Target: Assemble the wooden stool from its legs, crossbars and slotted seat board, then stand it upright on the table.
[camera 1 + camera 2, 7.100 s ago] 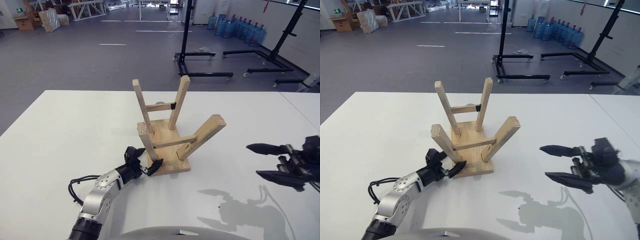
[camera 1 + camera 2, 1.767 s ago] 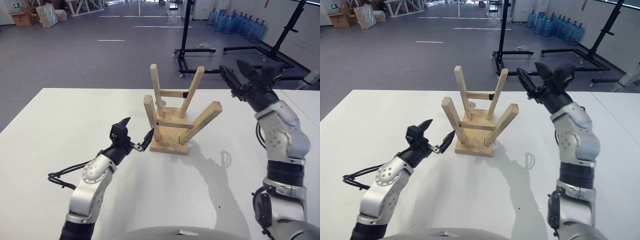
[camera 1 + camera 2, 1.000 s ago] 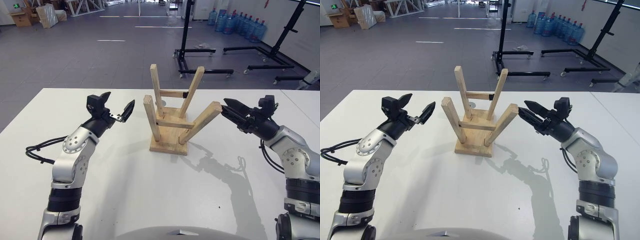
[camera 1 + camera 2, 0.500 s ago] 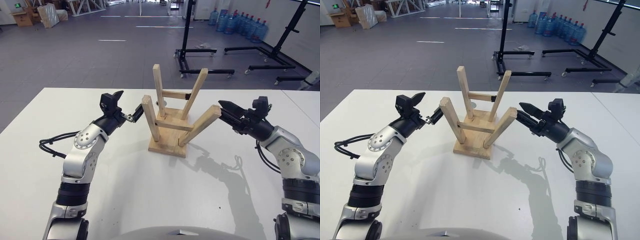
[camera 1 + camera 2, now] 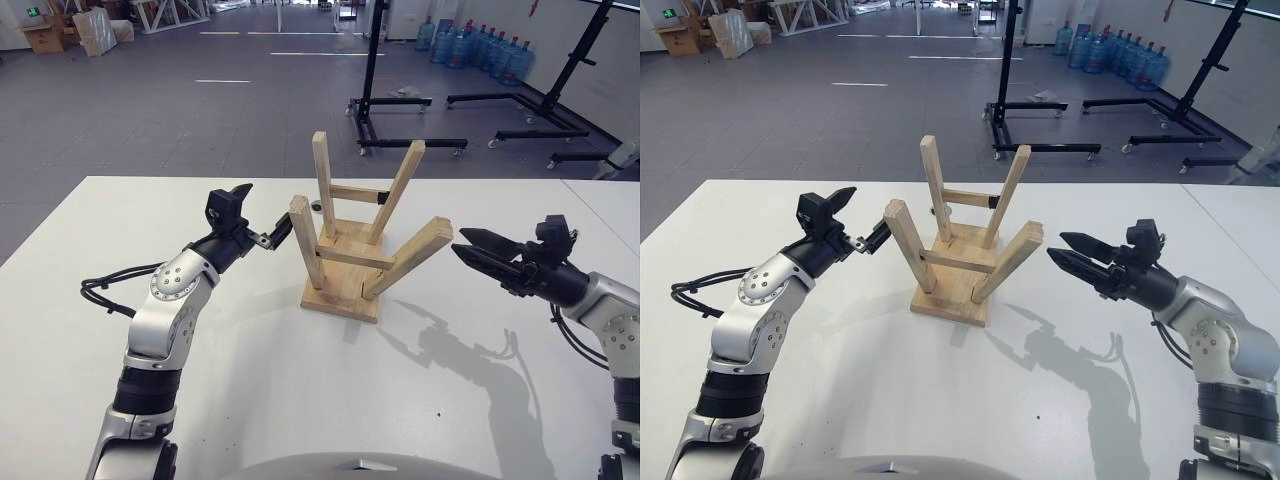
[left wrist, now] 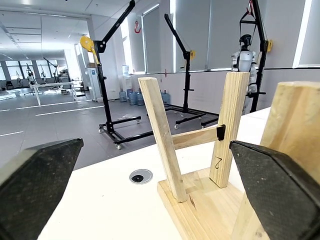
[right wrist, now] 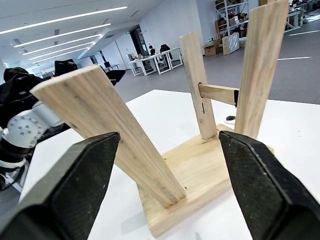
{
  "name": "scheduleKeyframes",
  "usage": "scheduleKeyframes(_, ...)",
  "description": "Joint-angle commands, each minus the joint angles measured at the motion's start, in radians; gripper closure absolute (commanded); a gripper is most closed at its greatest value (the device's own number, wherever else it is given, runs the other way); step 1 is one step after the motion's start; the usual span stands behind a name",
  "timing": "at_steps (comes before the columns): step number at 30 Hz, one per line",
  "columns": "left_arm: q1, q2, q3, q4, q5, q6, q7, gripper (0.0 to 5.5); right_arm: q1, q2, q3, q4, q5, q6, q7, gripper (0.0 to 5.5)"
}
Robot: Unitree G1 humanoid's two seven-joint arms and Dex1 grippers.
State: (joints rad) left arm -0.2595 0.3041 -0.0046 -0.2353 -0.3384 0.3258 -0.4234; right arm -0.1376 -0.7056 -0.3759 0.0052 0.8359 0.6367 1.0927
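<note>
Right jaws have backed off since half a second ago. They were right up against the top of the slanted leg (image 5: 410, 258) on the right, and now we see them hanging near that end but clear of it, partly open. The stool (image 5: 345, 255) looks nudged a bit to the right too.

Left jaws are pretty much where they were, spread open at the top of the near left leg (image 5: 305, 240). One fingertip (image 5: 280, 228) sits just beside the wood. We can't tell if it actually touches. In the left wrist view that leg (image 6: 292, 130) sits hard against the one finger (image 6: 280, 190), with the two far legs framed in the gap.

Stool is upside down in the middle of the white counter (image 5: 300, 400), seat board (image 5: 335, 300) down and all four legs pointing up. One crossbar (image 5: 355, 194) joins the two far legs, and another crossbar (image 5: 350, 258) runs between the near left leg and the slanted one. From the right wrist view, the slanted leg (image 7: 115, 130) leans over between the two spread fingers.
</note>
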Motion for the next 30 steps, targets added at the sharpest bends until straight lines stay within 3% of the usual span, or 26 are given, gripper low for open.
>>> scheduleKeyframes(1,0.0,0.005,-0.013,-0.009,0.015,0.008,-0.01,0.1,-0.055,0.054,0.022,-0.01,0.014,0.009,-0.048,1.83)
scheduleKeyframes(10,-0.059,-0.016,-0.095,0.043,0.059,-0.017,-0.055,0.1,-0.064,0.101,0.107,-0.046,0.005,0.012,-0.017,1.83)
scheduleKeyframes(16,-0.027,-0.036,-0.21,0.013,0.079,-0.006,-0.115,0.1,-0.119,0.124,0.178,0.013,-0.068,-0.044,0.002,1.83)
scheduleKeyframes(22,-0.039,-0.056,-0.229,0.025,0.096,-0.006,-0.107,0.1,-0.149,0.153,0.25,0.038,-0.12,-0.074,0.037,1.83)
scheduleKeyframes(27,-0.023,-0.02,-0.121,0.042,0.13,-0.027,-0.038,0.1,-0.127,0.15,0.294,-0.008,-0.148,-0.081,0.055,1.83)
scheduleKeyframes(30,0.016,0.073,0.093,0.078,0.136,-0.046,0.032,0.1,-0.083,0.156,0.348,-0.137,-0.142,-0.072,0.05,1.83)
